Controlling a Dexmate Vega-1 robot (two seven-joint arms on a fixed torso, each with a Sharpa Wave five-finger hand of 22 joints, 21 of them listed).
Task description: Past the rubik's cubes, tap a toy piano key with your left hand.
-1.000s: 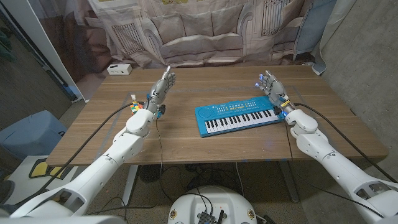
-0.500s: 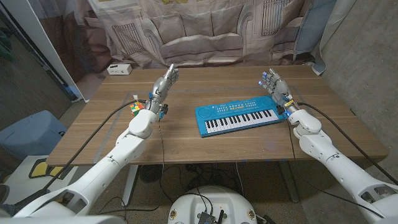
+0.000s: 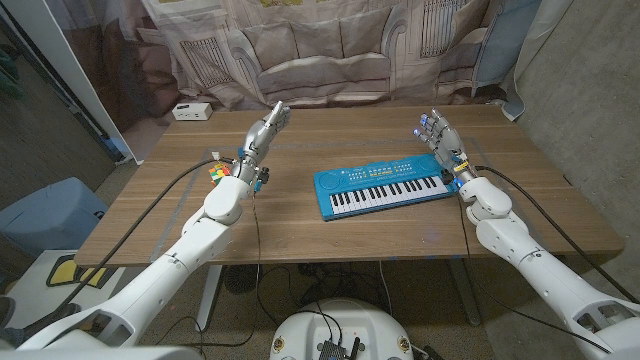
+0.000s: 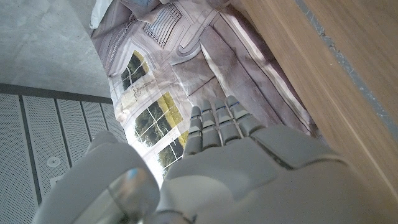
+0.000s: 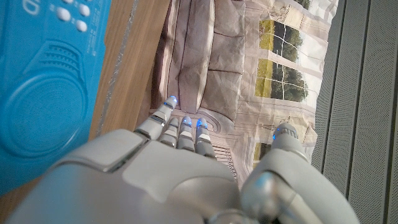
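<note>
With my left hand [image 3: 261, 137] raised, empty, fingers straight and together, beside the cubes [image 3: 217, 170] and well left of the piano [image 3: 381, 186] at table centre, a low sideways sweep could press several keys

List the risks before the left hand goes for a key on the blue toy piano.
1. The left hand is raised beside the multicoloured rubik's cube, which sits close under its forearm; lowering it before swinging towards the blue toy piano could knock the cube.
2. The piano's keys are narrow and its fingers look held together, so several might be pressed at once.
3. The piano lies loose and angled on the wooden table; a hard tap may shift it.
</note>
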